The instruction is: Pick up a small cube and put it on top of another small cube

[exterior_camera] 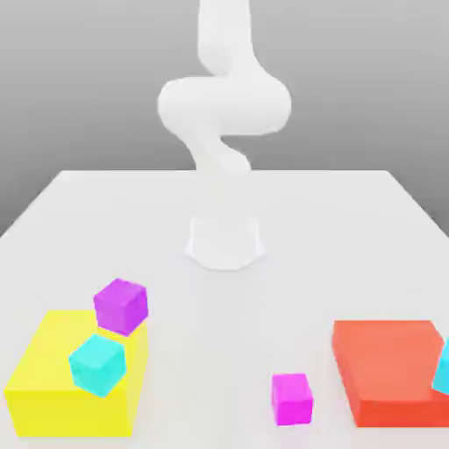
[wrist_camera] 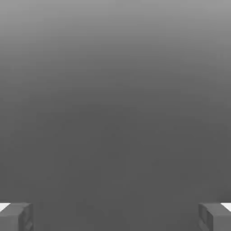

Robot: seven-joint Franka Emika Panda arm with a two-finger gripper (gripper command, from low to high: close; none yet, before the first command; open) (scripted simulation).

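My claw [wrist_camera: 115, 216] stands with its fingers [wrist_camera: 16, 216] wide apart, gripping nothing. On the white surface [exterior_camera: 224, 351], a purple cube [exterior_camera: 121, 306] and a cyan cube [exterior_camera: 97, 364] sit on the yellow block [exterior_camera: 53, 386] at the exterior view's left. A magenta cube [exterior_camera: 291, 398] rests alone on the surface beside the red block [exterior_camera: 390, 368].
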